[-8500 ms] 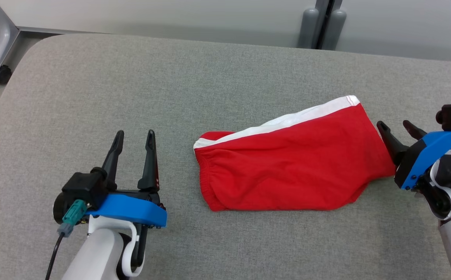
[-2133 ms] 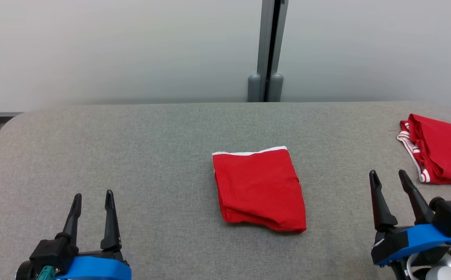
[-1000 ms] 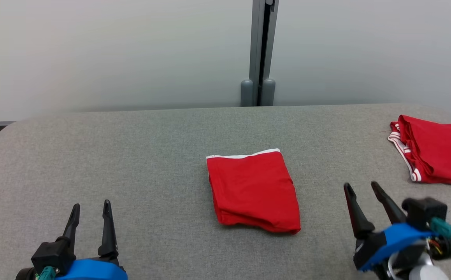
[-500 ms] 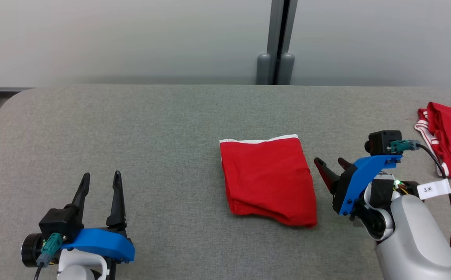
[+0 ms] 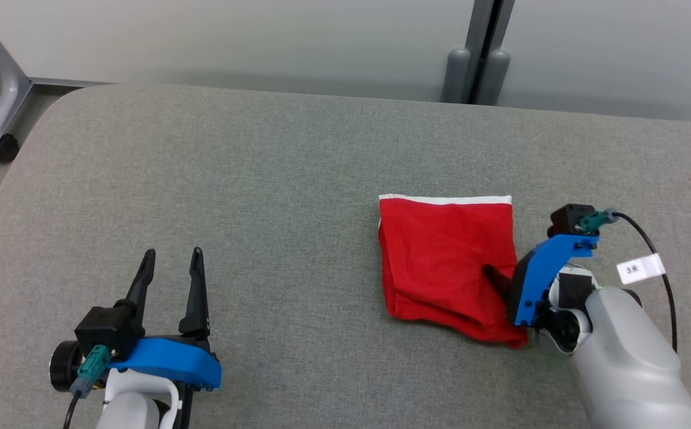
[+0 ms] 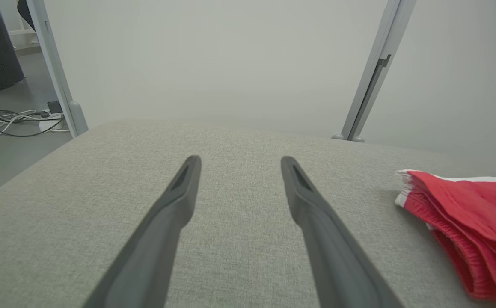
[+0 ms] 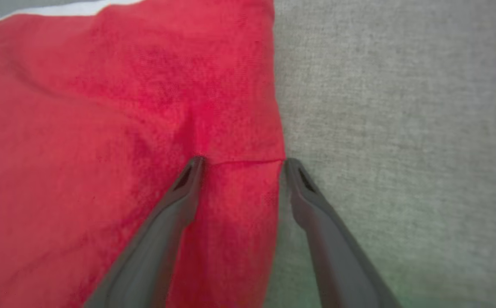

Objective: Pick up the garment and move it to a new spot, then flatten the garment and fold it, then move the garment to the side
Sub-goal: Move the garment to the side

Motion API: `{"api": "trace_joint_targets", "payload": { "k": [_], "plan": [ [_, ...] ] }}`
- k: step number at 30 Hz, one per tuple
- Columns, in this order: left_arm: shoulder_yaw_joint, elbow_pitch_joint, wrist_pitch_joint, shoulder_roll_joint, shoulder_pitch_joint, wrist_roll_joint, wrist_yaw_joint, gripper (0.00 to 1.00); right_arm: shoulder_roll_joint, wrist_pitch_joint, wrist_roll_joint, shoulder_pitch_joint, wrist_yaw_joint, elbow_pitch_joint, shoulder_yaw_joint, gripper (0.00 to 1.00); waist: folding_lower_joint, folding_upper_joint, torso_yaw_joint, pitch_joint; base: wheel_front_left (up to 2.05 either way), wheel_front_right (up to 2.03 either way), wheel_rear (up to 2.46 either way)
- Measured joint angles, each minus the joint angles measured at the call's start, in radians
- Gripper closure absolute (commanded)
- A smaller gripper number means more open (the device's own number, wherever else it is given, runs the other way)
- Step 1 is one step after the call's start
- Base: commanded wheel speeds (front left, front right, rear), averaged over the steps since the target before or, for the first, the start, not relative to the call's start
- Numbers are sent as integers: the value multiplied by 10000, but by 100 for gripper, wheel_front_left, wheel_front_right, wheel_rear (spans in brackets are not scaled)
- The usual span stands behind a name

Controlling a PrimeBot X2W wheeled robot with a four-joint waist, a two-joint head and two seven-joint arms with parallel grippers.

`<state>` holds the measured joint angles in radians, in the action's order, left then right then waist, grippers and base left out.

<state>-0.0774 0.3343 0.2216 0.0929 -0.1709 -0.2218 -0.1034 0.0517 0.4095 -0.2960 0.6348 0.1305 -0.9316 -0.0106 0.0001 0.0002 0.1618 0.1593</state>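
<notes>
Over the right edge of the garment [image 5: 443, 256], the right end effector [image 7: 243, 161] tilts down, jaws spread astride it.

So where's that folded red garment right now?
In the head view the folded red garment lies on the grey table, right of centre. The right jaws, open, straddle its right edge.

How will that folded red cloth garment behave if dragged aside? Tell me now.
The folded red cloth garment is probably floppy: its stacked layers sag unevenly along the near edge. It likely weighs little, lying thin on the grey fabric tabletop. Dragged by the one edge that the open right tool straddles, the layers may slide apart.
</notes>
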Motion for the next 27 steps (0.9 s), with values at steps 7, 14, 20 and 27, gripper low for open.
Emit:
{"api": "trace_joint_targets", "payload": {
  "k": [7, 14, 20, 27],
  "plan": [
    [-151, 113, 94, -38, 19, -73, 0, 0, -15, 65, 13, 385, 0, -447, 988, 100, -1, 0, -153, -82, 0, 0, 0],
    [-303, -15, 194, -107, 38, -151, 13, 0, 337, 132, 1294, 1374, 2, 134, 2157, 100, -1, 0, -523, 135, 0, 0, 0],
    [-326, -360, 282, -159, -253, -337, 12, 0, 1835, 349, 1578, 2836, 2, 1312, 4176, 100, 1, 1, -1043, 744, 0, 0, 0],
    [-295, -1080, 353, -144, -681, -408, 61, 0, 3751, 543, 1014, 4092, 6, 2205, 5929, 100, 3, 0, -2084, 1478, 0, 0, 0]
  ]
}}
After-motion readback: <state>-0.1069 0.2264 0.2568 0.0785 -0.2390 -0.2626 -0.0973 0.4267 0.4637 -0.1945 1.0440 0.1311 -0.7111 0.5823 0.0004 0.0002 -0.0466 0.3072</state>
